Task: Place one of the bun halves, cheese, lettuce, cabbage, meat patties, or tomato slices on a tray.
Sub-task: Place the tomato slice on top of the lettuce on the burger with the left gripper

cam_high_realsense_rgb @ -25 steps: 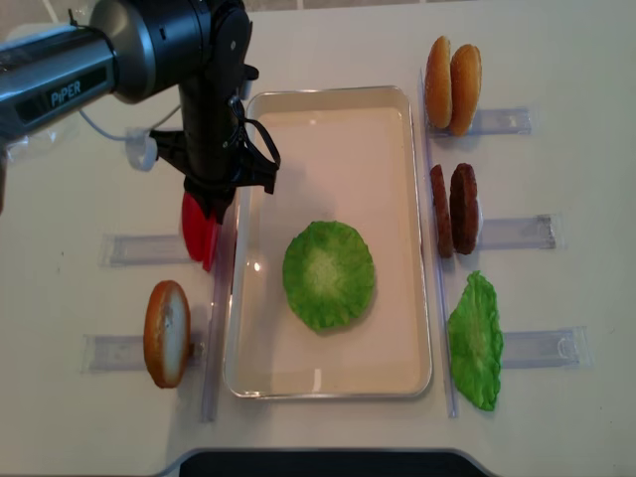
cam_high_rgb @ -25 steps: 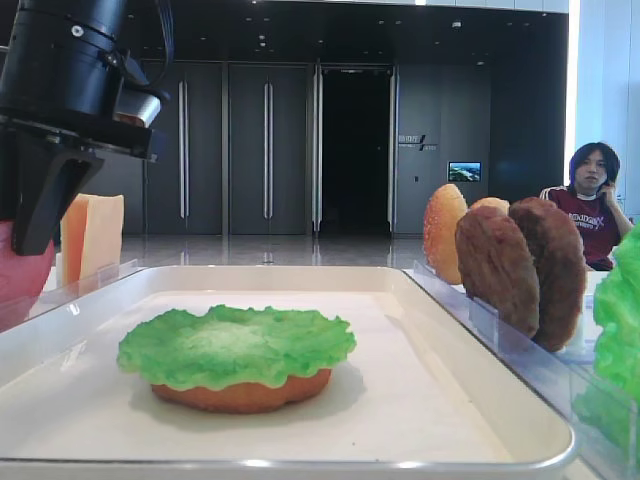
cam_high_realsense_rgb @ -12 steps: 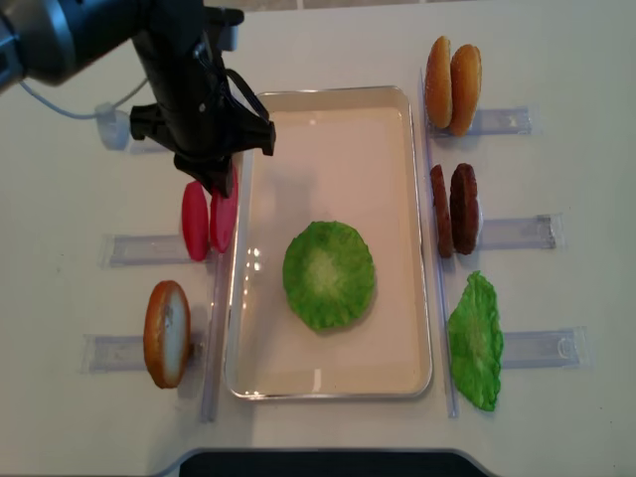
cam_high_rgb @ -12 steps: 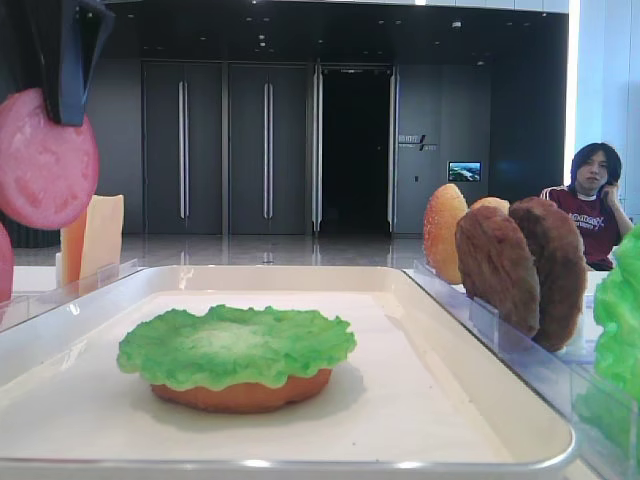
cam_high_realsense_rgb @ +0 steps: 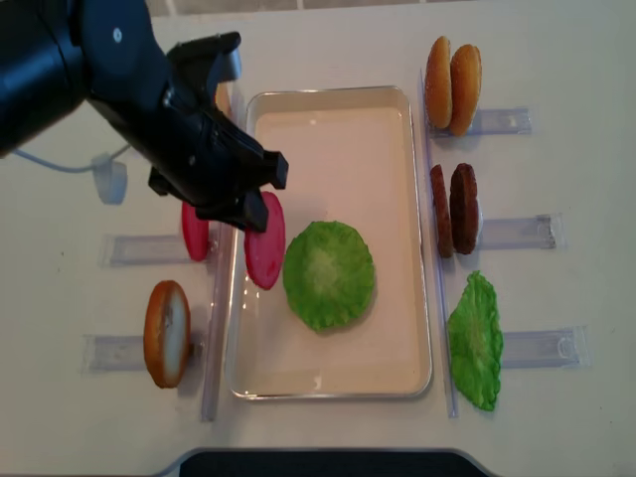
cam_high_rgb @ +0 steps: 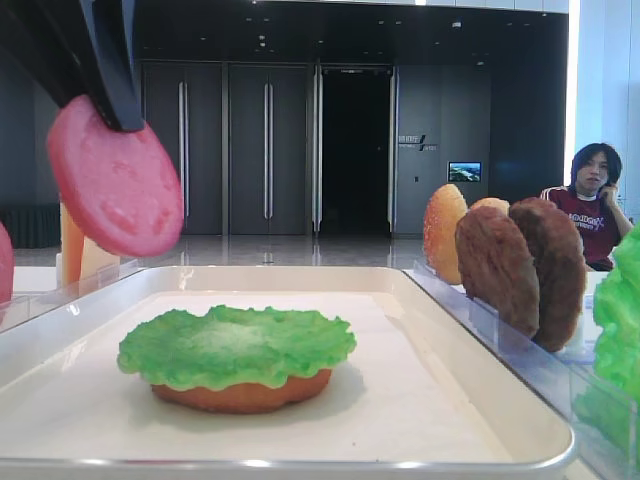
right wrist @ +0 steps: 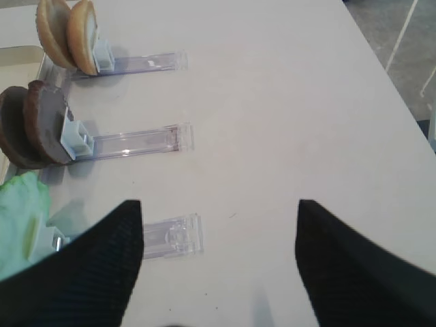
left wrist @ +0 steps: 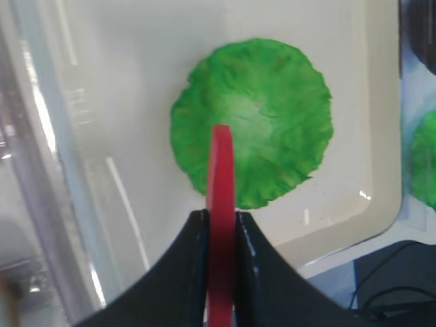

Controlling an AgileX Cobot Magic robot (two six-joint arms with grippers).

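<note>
My left gripper [cam_high_realsense_rgb: 248, 214] is shut on a red tomato slice [cam_high_realsense_rgb: 264, 253], gripped edge-on between the black fingers [left wrist: 197, 238]. The slice [cam_high_rgb: 115, 190] hangs in the air over the left side of the white tray [cam_high_realsense_rgb: 338, 92], just left of the lettuce [cam_high_realsense_rgb: 329, 275]. That green leaf [cam_high_rgb: 235, 345] lies flat on an orange bun half [cam_high_rgb: 240, 395] in the tray's middle. In the left wrist view the slice [left wrist: 221, 177] stands in front of the lettuce [left wrist: 252, 150]. My right gripper [right wrist: 218, 204] is open above bare table, nothing between its fingers.
Another tomato slice [cam_high_realsense_rgb: 195, 231] and a bun half [cam_high_realsense_rgb: 166, 333] stand in clear racks left of the tray. Right of it stand two buns [cam_high_realsense_rgb: 452, 84], two meat patties [cam_high_realsense_rgb: 454, 209] and a lettuce leaf [cam_high_realsense_rgb: 475, 340]. Cheese [cam_high_rgb: 72, 250] stands at the far left.
My left gripper has lifted one tomato slice out of its rack and carried it right, over the tray's left rim toward the lettuce. The other slice stays in the rack.
</note>
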